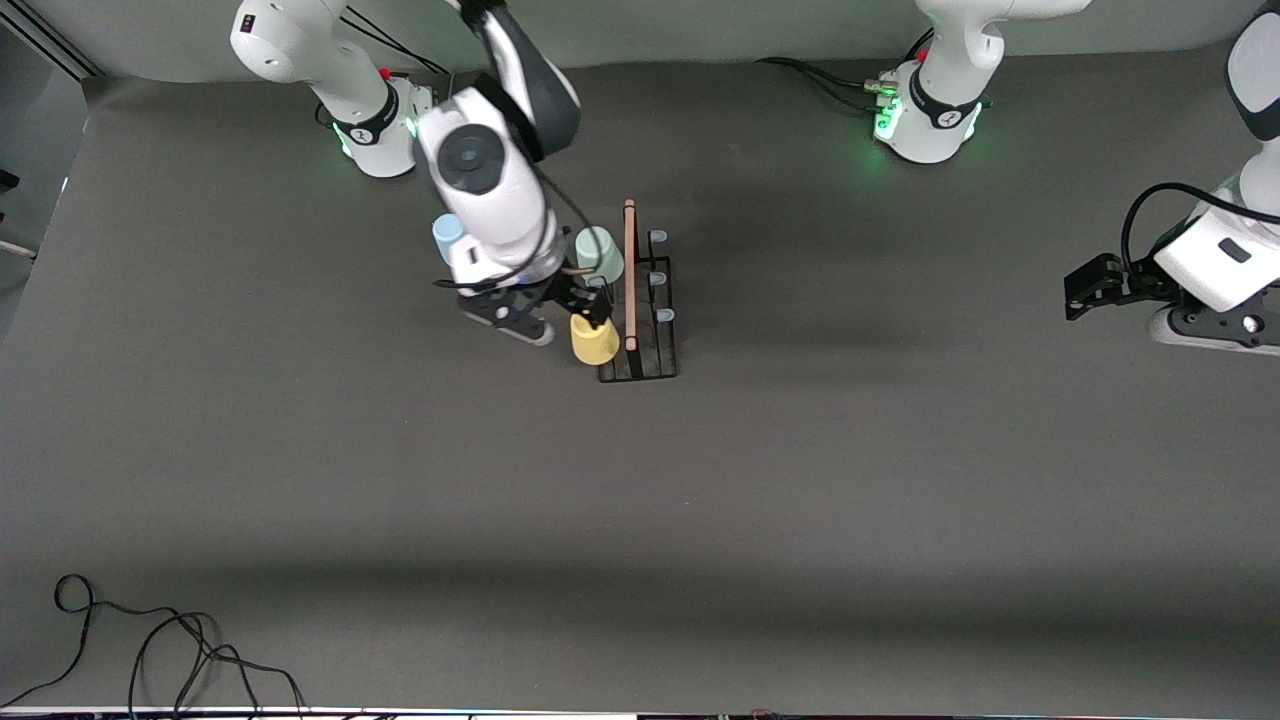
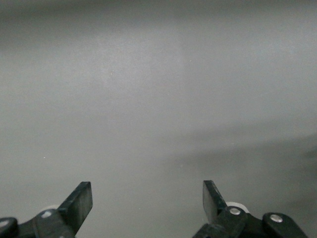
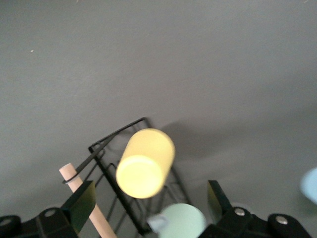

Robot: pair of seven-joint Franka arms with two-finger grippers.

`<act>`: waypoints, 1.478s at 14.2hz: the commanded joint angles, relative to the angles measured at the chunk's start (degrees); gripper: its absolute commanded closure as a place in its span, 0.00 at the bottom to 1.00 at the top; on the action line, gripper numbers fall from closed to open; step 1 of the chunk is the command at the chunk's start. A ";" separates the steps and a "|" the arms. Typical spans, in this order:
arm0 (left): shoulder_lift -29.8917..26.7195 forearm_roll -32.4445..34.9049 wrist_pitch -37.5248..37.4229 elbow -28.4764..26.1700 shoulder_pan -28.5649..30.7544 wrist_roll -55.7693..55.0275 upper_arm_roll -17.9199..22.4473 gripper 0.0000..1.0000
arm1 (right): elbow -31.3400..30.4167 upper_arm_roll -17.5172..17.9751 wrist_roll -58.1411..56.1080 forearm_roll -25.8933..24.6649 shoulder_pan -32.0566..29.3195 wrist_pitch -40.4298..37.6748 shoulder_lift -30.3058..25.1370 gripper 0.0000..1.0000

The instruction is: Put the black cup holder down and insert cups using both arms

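The black cup holder (image 1: 645, 355) stands on the table with its wooden handle (image 1: 629, 275) on top. A yellow cup (image 1: 594, 340) sits tilted on the peg nearest the front camera, on the right arm's side. A pale green cup (image 1: 598, 252) sits on a peg farther back on the same side. A light blue cup (image 1: 447, 232) stands on the table beside the right arm. My right gripper (image 1: 570, 322) is open just above the yellow cup (image 3: 146, 163), fingers apart and touching nothing. My left gripper (image 1: 1085, 290) is open and empty, waiting at its end of the table.
Three pale-tipped pegs (image 1: 656, 278) on the left arm's side of the holder are bare. A loose black cable (image 1: 150, 640) lies near the table's front edge at the right arm's end. The left wrist view shows only grey table (image 2: 158, 99).
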 commanded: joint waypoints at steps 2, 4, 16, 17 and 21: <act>0.11 0.79 0.14 0.56 -0.51 -0.46 0.13 0.01 | 12.53 -12.65 -16.75 -0.48 -1.33 -22.83 -2.39 0.00; 0.11 0.79 0.05 0.56 -0.51 -0.46 0.21 0.01 | 15.79 -20.73 -27.03 -0.57 -0.98 -29.70 -2.48 0.00; 0.02 0.79 0.05 0.65 -0.51 -0.54 0.13 0.01 | 19.68 -32.63 -49.23 -7.51 -3.61 -35.89 -2.56 0.00; 0.02 0.79 0.05 0.65 -0.51 -0.54 0.13 0.01 | 19.68 -32.55 -49.23 -7.51 -3.61 -35.62 -2.48 0.00; 0.11 0.79 0.05 0.65 -0.51 -0.46 0.13 0.01 | 20.38 -31.50 -48.45 -7.60 -4.40 -35.53 -1.77 0.00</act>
